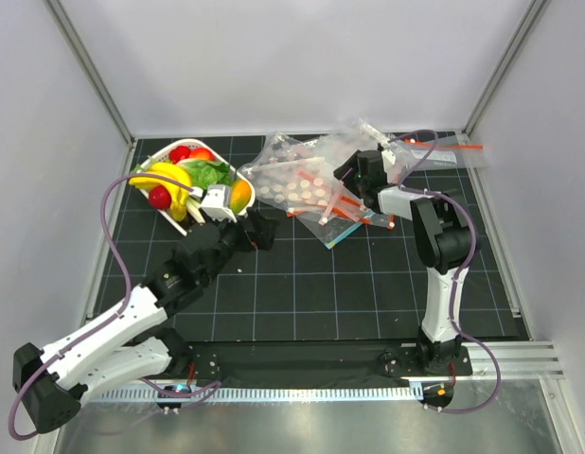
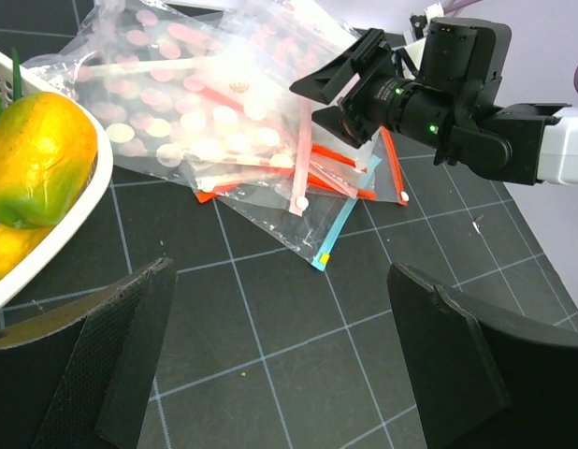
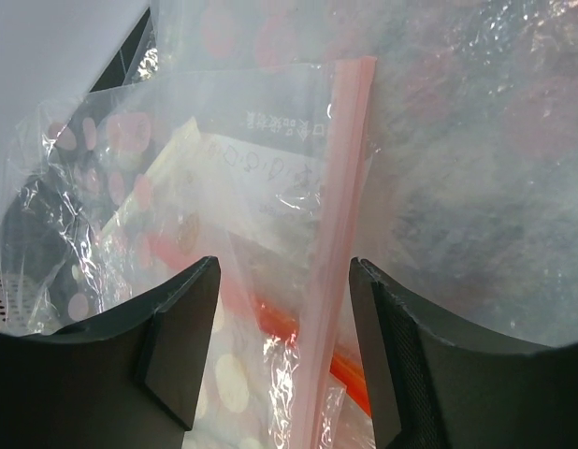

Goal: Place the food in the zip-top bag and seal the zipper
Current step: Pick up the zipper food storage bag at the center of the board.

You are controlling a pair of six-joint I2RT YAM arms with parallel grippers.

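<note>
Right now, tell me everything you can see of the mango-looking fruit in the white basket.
The mango-like fruit is a smooth, glossy, plastic-looking piece, orange-yellow shading to green on its lower side. It lies inside the white basket, against the rim that faces the pile of clear bags. Another yellow piece sits right beside it. The left gripper hangs open close by, holding nothing and not touching it.

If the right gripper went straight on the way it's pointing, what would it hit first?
Probably the pink strip of a clear bag. It runs between the open fingers of the right gripper, just ahead, though depth is hard to judge.
</note>
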